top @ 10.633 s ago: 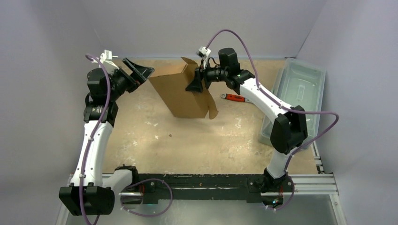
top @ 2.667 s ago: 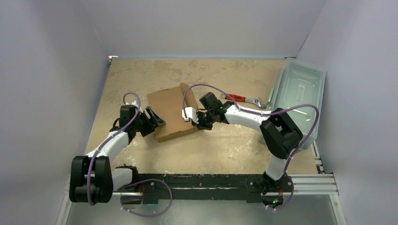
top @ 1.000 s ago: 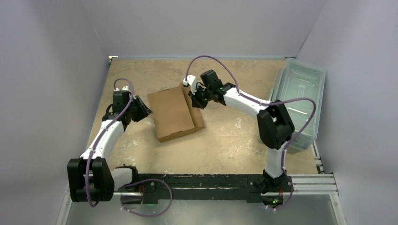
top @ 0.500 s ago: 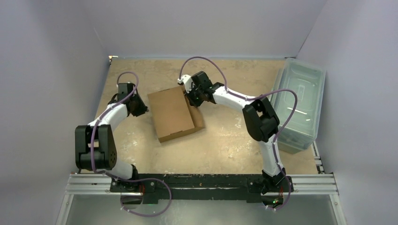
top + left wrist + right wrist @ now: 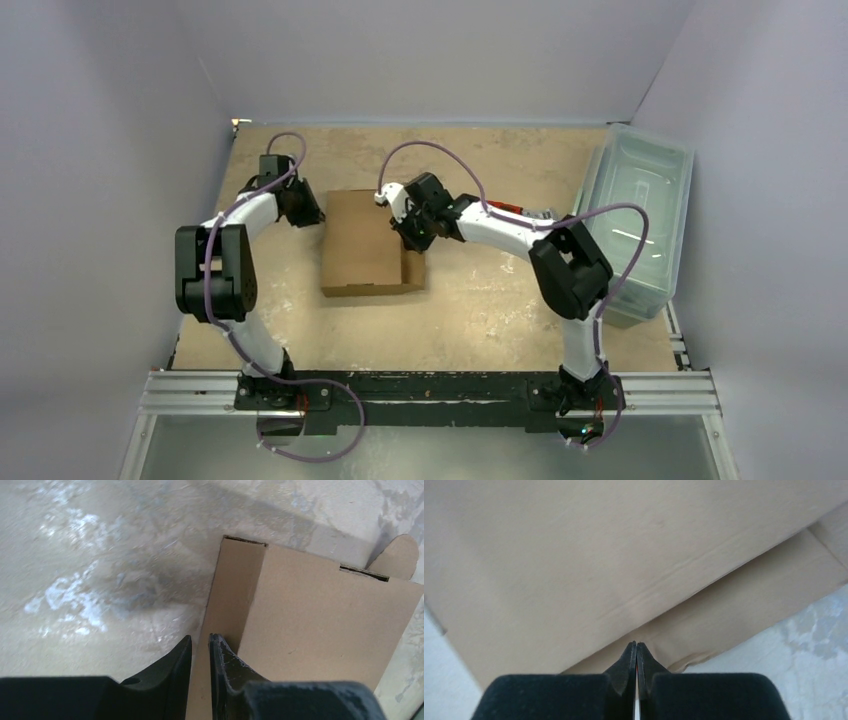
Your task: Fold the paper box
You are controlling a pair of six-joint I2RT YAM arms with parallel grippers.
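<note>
**Brown mailer lies flat, its right side still open, an end effector at either side**

The paper box (image 5: 368, 245) lies in the middle of the worktop (image 5: 480, 300), folded into a shallow rectangle but still open along its right side, with its broad lid face up. It is plain matte brown cardboard, unprinted, with straight die-cut edges. From the left wrist view, a narrow side panel runs along its edge, darker than the lid. Two thin dark slots (image 5: 364, 572) are cut at the far corners, and a rounded tab (image 5: 400, 555) sticks out beyond one of them. From the right wrist view, a faint crease (image 5: 659, 587) crosses the lid slantwise, and a lower, shadowed panel shows past the lid's edge.

The left end effector (image 5: 200, 639) is at the box's far-left corner. Its black fingers stand a narrow slit apart, with the box's edge running in line with that slit. I cannot tell whether they pinch the cardboard.

The right end effector (image 5: 636, 645) is clenched, its pads pressed together with nothing between them, at the box's right edge.

The worktop is pale tan and mottled with whitish scuffs. A translucent grey-green plastic bin (image 5: 650, 200) stands along its right side, well apart from the box.
</note>
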